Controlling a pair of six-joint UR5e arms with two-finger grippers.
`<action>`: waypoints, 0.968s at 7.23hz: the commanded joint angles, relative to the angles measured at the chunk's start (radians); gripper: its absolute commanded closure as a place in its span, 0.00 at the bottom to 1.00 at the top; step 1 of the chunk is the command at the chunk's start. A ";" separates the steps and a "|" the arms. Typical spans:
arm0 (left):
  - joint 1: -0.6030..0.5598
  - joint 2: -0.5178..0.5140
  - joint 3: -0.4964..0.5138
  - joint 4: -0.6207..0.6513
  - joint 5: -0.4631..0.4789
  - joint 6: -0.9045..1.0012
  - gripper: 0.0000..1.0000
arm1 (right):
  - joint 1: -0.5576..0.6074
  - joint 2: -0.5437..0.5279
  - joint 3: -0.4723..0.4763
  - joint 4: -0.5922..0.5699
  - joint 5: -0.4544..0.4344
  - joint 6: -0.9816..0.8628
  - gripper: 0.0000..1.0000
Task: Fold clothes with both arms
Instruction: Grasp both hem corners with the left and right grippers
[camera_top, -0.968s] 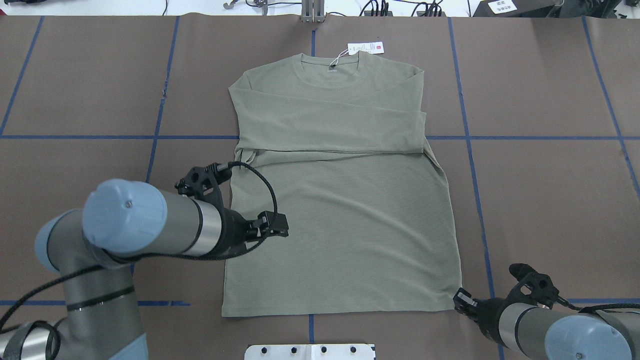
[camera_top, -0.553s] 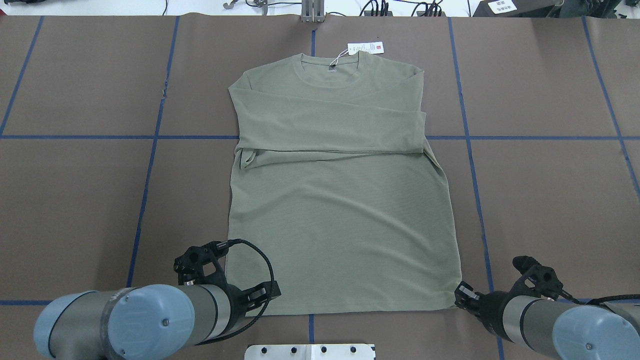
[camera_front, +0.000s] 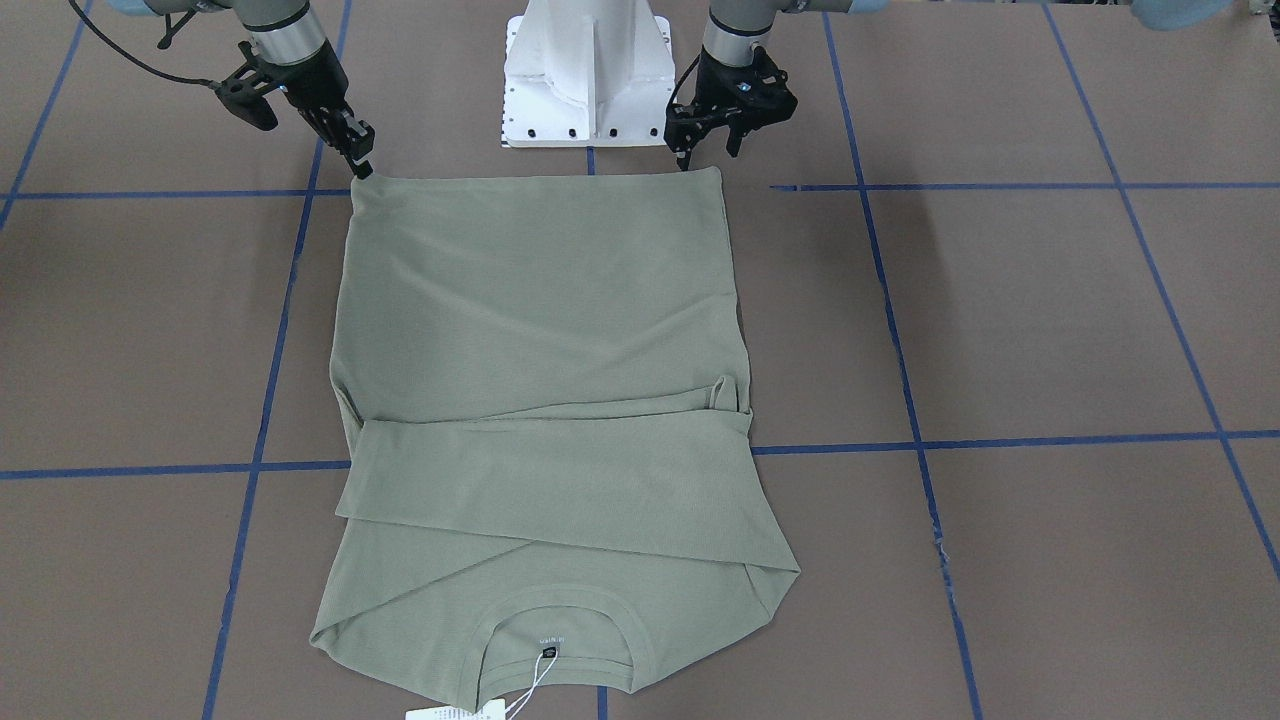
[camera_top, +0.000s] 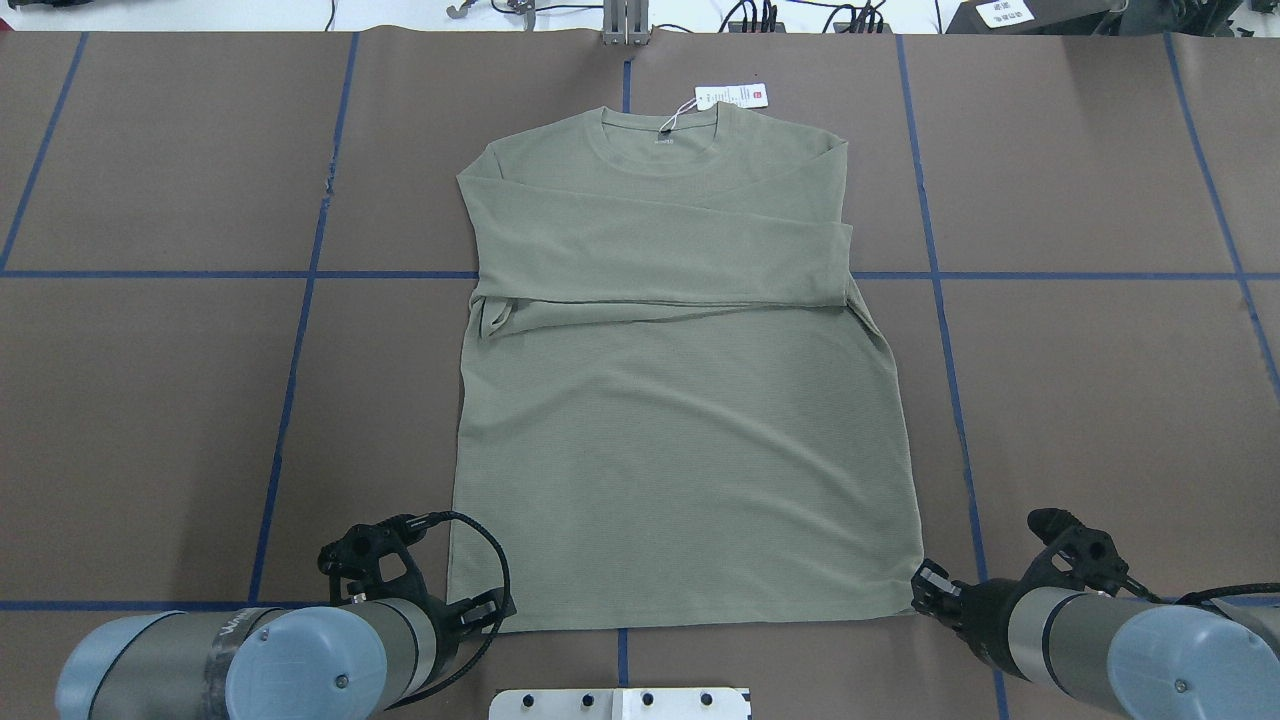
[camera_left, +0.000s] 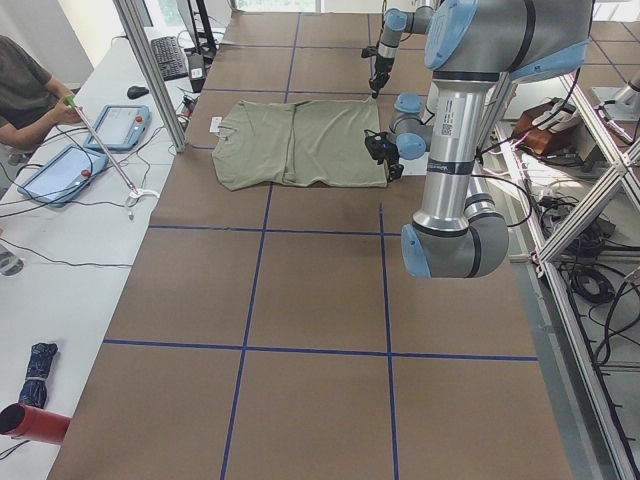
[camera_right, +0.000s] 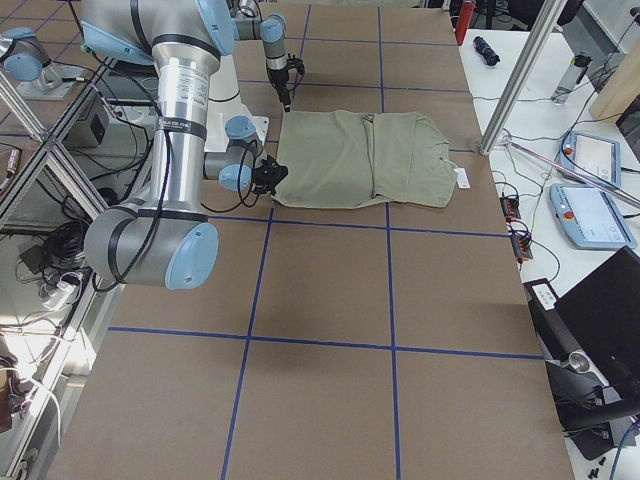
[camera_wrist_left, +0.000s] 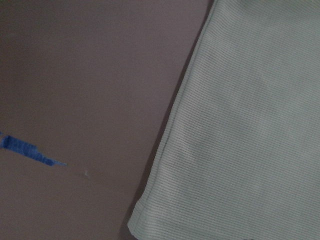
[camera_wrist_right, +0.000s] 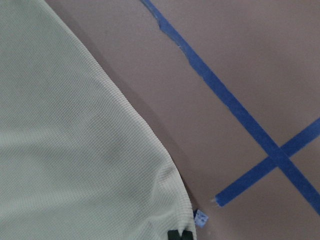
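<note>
Sage-green ribbed knit is filling the middle of my screens. The shirt (camera_top: 680, 420) is lying flat on the brown table (camera_top: 1100, 400), with its collar pointing away from the robot. Its hem is sitting just in front of the white pedestal (camera_front: 585, 70). Both long sleeves are lying folded across the chest, making a band over the body. The white hang tag (camera_top: 732, 95) with its red mark is resting on the table just beyond the collar, tied on by a string.

I am watching the right gripper (camera_front: 362, 170) at the hem corner on the robot's right side. Its fingers are sitting narrow and close together. The right wrist camera is showing a black fingertip (camera_wrist_right: 180, 236) lying over that very corner of fabric, so I am reading it as pinching the shirt.

The left gripper (camera_front: 710, 153) is hanging at the other hem corner with its fingers spread wide. The left wrist camera is looking down on that corner, which is lying flat against the table.

Blue tape lines (camera_top: 200, 273) are crossing the table in a grid, and one of them is running under the shirt. In the left side view, a person (camera_left: 22, 85) is sitting at a white desk beyond the collar end, with tablets (camera_left: 118, 125) lying beside them.
</note>
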 joint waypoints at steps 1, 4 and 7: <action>0.007 -0.006 0.024 0.000 0.000 0.002 0.21 | 0.000 -0.002 -0.001 0.000 0.000 -0.002 1.00; 0.007 -0.005 0.027 0.002 0.000 0.001 0.95 | -0.001 -0.002 -0.001 0.000 0.000 -0.002 1.00; 0.000 -0.006 0.010 0.002 0.000 0.002 1.00 | 0.006 -0.001 0.001 0.000 0.002 -0.002 1.00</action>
